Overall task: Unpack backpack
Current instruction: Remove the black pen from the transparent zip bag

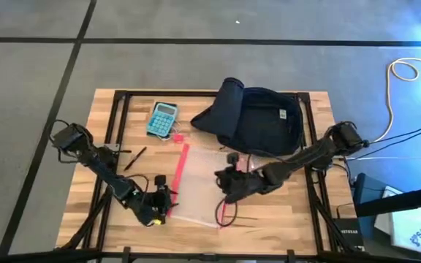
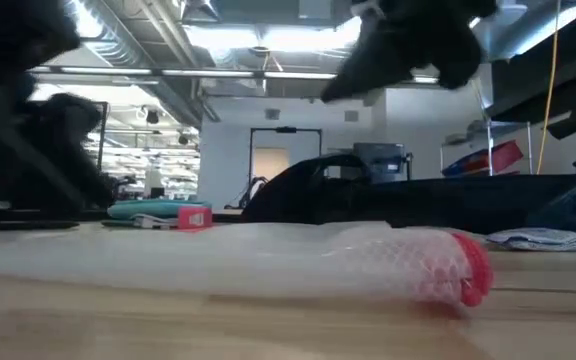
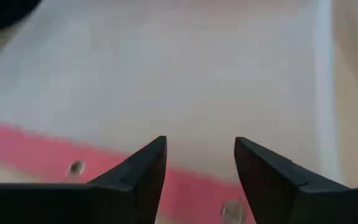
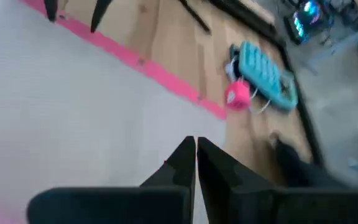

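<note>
Lying at the table's far side beyond the clear pouch: backpack. Hovering over the pouch's red edge, fingers spread: left claw. Raised nearly closed above the pouch's opposite side: right claw.

Table layout, high view. Zip pouch lies flat at centre. Backpack lies at 1 o'clock from the pouch, near the far edge. Calculator lies at 11 o'clock from the pouch, beside the backpack at its 9 o'clock. Pen lies at 9 o'clock from the pouch. Left gripper sits at the pouch's 8 o'clock edge; right gripper over its 3 o'clock side.
</note>
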`<control>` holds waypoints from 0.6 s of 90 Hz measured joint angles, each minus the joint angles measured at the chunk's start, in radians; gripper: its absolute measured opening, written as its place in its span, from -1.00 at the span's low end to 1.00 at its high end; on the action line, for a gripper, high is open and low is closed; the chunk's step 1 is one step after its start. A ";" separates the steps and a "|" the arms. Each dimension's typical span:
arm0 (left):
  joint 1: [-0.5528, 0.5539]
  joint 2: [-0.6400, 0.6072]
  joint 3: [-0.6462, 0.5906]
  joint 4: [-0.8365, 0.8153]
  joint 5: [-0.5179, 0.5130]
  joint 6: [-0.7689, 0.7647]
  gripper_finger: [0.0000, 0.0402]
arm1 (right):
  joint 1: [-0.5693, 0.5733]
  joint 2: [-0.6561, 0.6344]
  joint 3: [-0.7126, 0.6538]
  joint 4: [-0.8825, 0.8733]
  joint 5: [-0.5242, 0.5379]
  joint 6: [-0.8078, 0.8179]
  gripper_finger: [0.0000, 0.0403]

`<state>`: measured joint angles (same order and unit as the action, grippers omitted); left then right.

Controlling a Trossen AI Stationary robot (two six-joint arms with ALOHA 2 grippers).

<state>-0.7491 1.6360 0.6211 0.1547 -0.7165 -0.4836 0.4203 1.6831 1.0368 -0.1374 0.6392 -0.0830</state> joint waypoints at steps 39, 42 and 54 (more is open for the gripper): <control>0.286 0.003 0.048 -0.167 0.361 0.122 -0.13 | 0.045 -0.084 -0.057 -0.131 0.091 0.274 -1.00; 0.284 0.000 0.044 -0.190 0.366 0.100 -0.13 | 0.045 -0.099 -0.057 -0.167 0.112 0.293 -1.00; 0.240 0.000 0.036 -0.269 0.376 0.051 -0.13 | 0.045 -0.167 -0.057 -0.304 0.193 0.353 -1.00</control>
<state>-0.5095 1.6355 0.6567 -0.1140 -0.3402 -0.4330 0.4652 1.5158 0.9800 -0.4413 0.8320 0.2697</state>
